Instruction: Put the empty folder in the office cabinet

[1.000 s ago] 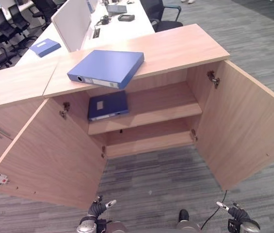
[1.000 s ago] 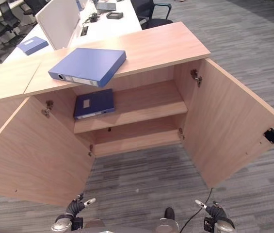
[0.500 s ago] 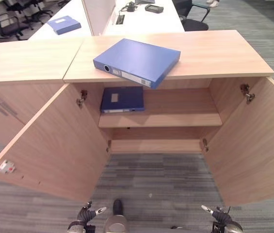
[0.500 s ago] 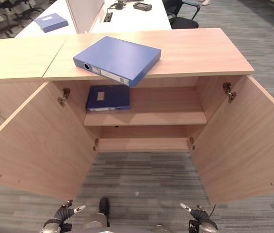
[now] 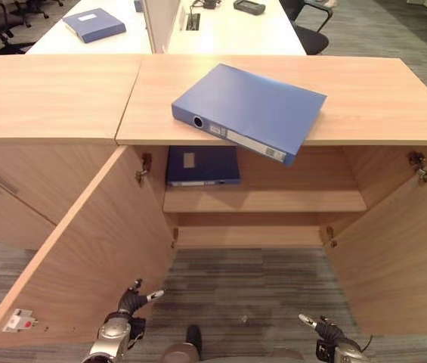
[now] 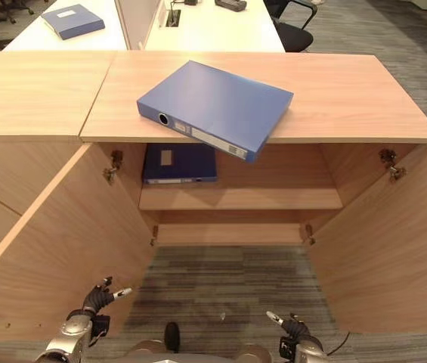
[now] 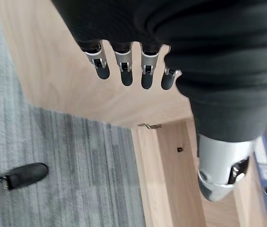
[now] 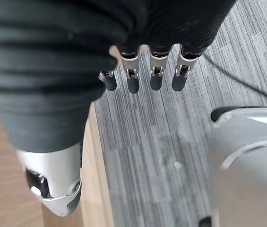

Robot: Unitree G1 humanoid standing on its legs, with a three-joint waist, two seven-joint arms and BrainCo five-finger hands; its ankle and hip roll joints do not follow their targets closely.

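Up on the cabinet top, the blue folder lies flat and skewed, its spine with the ring hole and label facing the near side, and its near right corner jutting out past the front edge over the open compartment. Below it the office cabinet stands with both doors swung wide: the left door angles out toward the near left, the right door toward the near right. Inside, on the upper shelf, a second blue folder lies flat at the left end, close to the left wall. The lower shelf sits under it. Both hands hang low and near, well apart from the folder and holding nothing. The left hand is by the bottom of the left door, fingers loosely relaxed and free. The right hand hovers over the grey carpet, its fingers likewise slack and unloaded. Far behind the cabinet, a white desk carries a third blue folder.
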